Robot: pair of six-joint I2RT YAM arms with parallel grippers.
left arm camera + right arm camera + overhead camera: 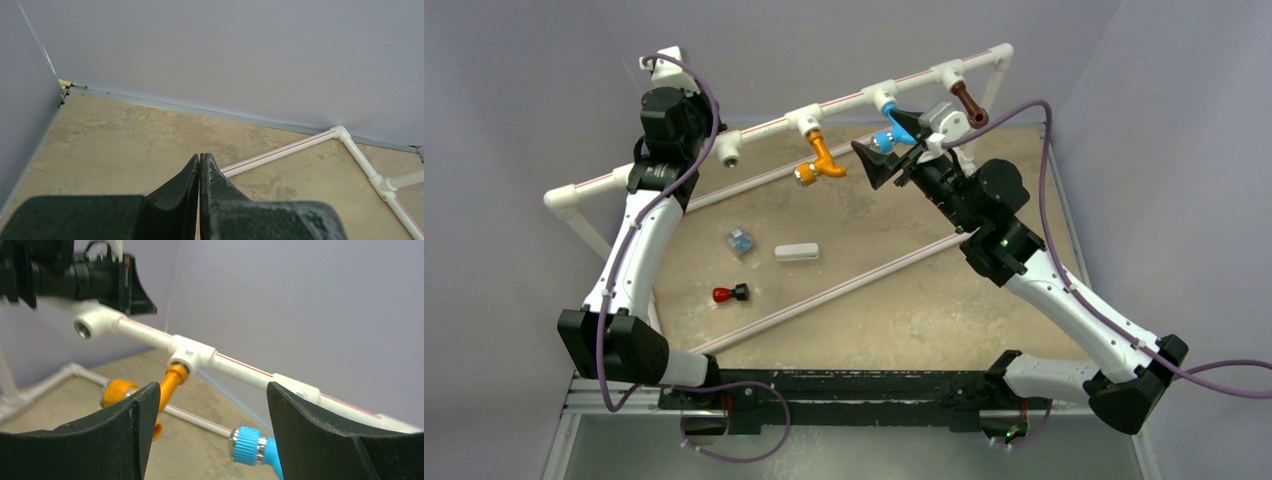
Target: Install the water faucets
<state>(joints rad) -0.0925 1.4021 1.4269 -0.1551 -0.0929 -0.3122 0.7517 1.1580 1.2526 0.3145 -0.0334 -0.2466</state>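
Blue faucet [894, 128]: hangs from a tee on the raised white pipe [844, 100], silver collar and ribbed blue knob at its lower end. In the right wrist view the knob sits low in the gap between the fingers, nearer one of them. I cannot tell whether it touches that finger.

Orange faucet [822, 160]: seated in the next tee [192, 352] to the left, body angled down, knob at the bottom.

Brown faucet [969, 103]: on the tee nearest the pipe's right-hand corner, well apart from the orange one.

Empty tee [729, 152]: further left on the same pipe, with its silver threaded socket open.

Right gripper [876, 158]: jaws spread wide, straddling the blue faucet's knob end and pinching nothing.

Left gripper [200, 156]: jaws pressed together with nothing between them. It sits up by the left stretch of the pipe, just above the empty tee in the right wrist view.

Table [904, 290]: tan mottled surface. Loose items lie left of centre, clear of both grippers:
- a small blue part [740, 241]
- a white block [797, 252]
- a red-and-black part [730, 294]
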